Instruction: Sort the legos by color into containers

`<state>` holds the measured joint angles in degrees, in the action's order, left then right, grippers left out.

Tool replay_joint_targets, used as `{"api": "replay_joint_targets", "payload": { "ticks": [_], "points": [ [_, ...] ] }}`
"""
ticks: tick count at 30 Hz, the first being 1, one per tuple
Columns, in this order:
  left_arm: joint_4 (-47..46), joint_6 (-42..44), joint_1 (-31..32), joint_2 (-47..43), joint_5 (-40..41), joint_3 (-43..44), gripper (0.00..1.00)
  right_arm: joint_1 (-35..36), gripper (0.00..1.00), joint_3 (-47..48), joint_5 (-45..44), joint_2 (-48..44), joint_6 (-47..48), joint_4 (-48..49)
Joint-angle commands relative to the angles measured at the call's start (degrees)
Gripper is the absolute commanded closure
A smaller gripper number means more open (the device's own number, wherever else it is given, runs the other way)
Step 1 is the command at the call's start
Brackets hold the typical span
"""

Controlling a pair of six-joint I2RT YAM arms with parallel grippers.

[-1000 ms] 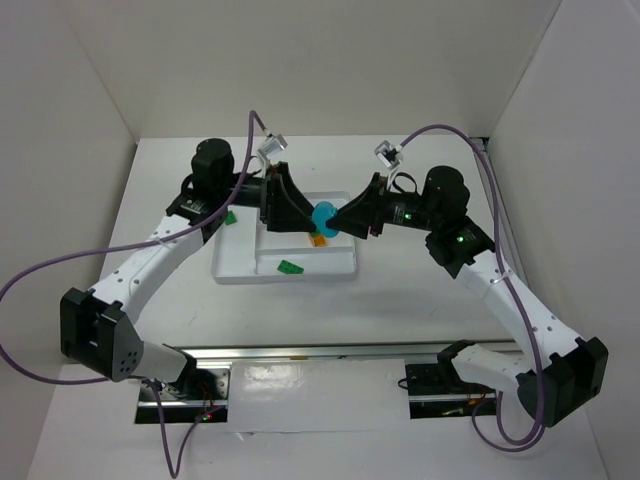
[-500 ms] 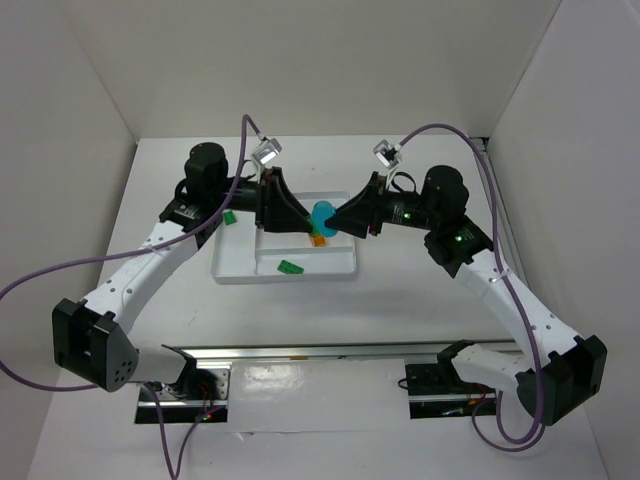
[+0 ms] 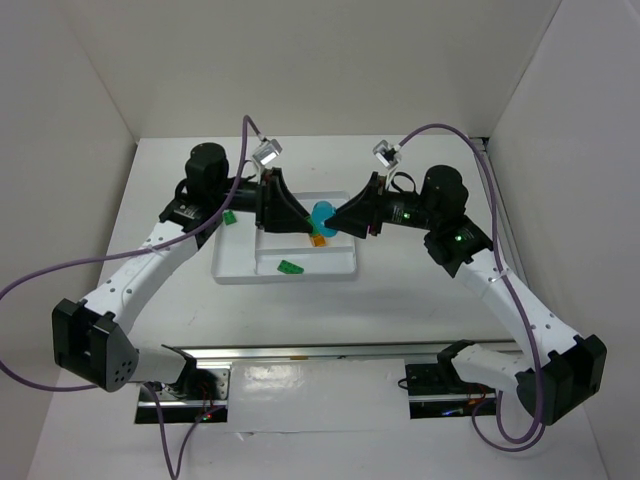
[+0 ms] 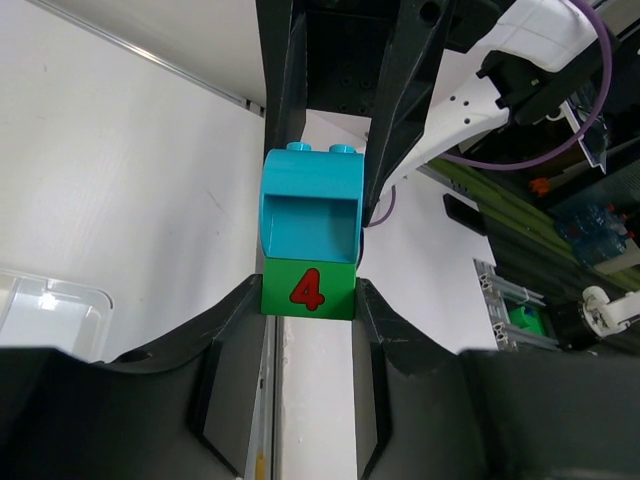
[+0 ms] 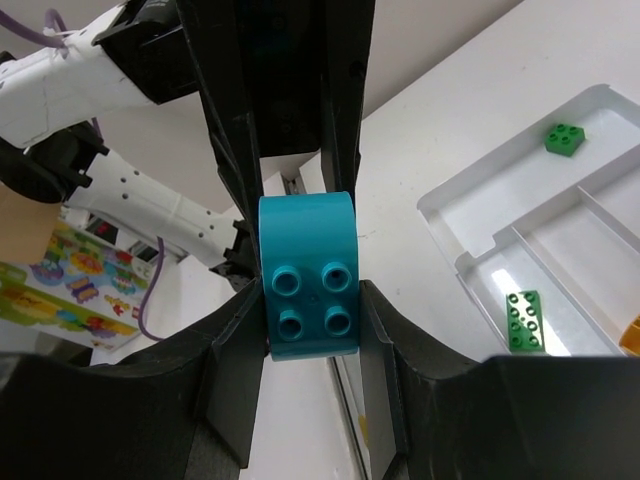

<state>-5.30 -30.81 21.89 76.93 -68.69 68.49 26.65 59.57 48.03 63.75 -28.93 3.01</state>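
A cyan lego [image 3: 323,216] hangs above the white tray [image 3: 240,270], joined to a green lego printed with a red 4 [image 4: 308,288]. My left gripper [image 3: 305,224] is shut on that green lego; in the left wrist view its fingers [image 4: 238,335] press the sides while the cyan lego [image 4: 310,210] juts out beyond. From the other side my right gripper [image 3: 338,222] is shut on the cyan lego [image 5: 308,275]. A flat green lego [image 5: 523,320] lies in one container and a small green one [image 5: 565,139] in another. A yellow-orange lego [image 3: 320,238] lies under the grippers.
The tray [image 5: 450,205] sits mid-table between both arms, with white walls on three sides. Purple cables loop from each arm. A metal rail [image 3: 300,352] runs along the near edge by the arm bases.
My left gripper has shut on the green lego with the 4, and its arm has shifted slightly left. The right gripper has kept its hold on the cyan lego.
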Motion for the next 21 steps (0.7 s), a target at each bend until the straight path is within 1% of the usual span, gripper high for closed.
{"api": "replay_joint_targets", "payload": {
  "ticks": [1,2,6,7,9,16,21],
  "points": [
    [2.3,5.05,0.17,-1.87,2.06,1.82,1.0,-0.28,0.71,0.63,-2.23,-0.82,1.51,-0.1],
    [4.31,5.84,0.17,-2.39,2.06,1.82,1.0,-0.9,0.71,0.63,-2.24,-0.82,1.51,-0.1],
    [4.86,6.37,0.17,-2.39,4.43,1.82,1.0,-0.9,0.72,0.63,-1.62,-1.34,1.51,-0.1],
    [4.86,6.37,0.17,-2.39,5.05,1.82,1.0,-0.9,0.74,0.11,-1.62,-1.34,1.51,-0.1],
    [5.47,6.37,0.17,-2.39,5.84,1.82,1.0,-1.52,0.75,0.11,-2.94,-1.95,1.51,-0.63],
    [6.0,5.85,-2.2,-2.39,6.37,-0.37,1.0,-2.57,0.75,-0.42,-4.26,-3.71,1.51,-1.25],
    [8.98,6.37,-3.34,-2.39,8.21,-0.37,1.0,-2.57,0.75,-0.42,-6.36,-3.72,2.03,-1.86]
  ]
}}
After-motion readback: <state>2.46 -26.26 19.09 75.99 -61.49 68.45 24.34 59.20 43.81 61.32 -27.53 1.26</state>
